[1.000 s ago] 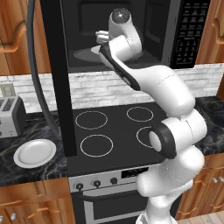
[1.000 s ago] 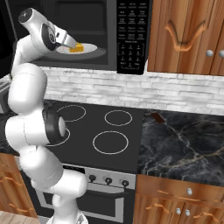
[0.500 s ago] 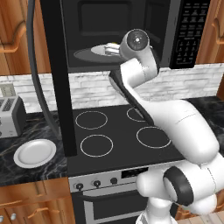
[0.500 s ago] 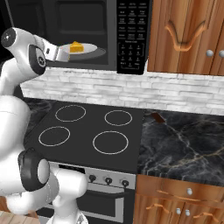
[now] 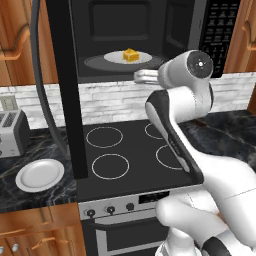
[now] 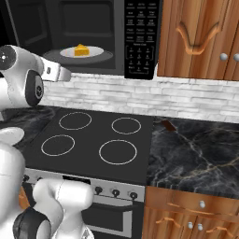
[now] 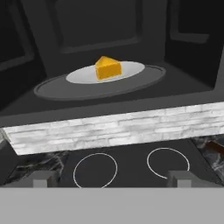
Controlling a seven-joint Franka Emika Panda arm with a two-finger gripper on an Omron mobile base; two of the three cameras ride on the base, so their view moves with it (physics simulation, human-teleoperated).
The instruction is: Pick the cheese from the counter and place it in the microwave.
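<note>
Cheese (image 5: 130, 55) sits on the round white turntable plate (image 5: 116, 58) inside the microwave (image 5: 125, 30), near the plate's middle, pointed end toward the back; same wedge shows in the right base view (image 6: 81, 50) and hand view (image 7: 107, 67). Microwave door (image 5: 64, 90) hangs wide open at the left, edge-on to the left base cam, w/ a long curved handle (image 5: 42, 85) beside it. Button panel (image 6: 141, 39) is on the microwave's right. Gripper (image 7: 111, 179) is outside the cavity, below and in front of the opening, apart from the cheese and holding nothing; its 2 fingertips (image 7: 40, 179) stand far apart at the bottom of the hand view, so the fingers are spread. In the left base view the hand (image 5: 145, 76) pokes out level from the arm's wrist, just under the microwave's front lip. Stovetop (image 5: 125, 155) w/ 4 ring burners lies under the arm. Counter (image 6: 196, 154) of dark veined stone runs to the stove's right; on the left stretch sit a 2nd white plate (image 5: 39, 175) and a silver toaster (image 5: 12, 132), near each other but not touching.
</note>
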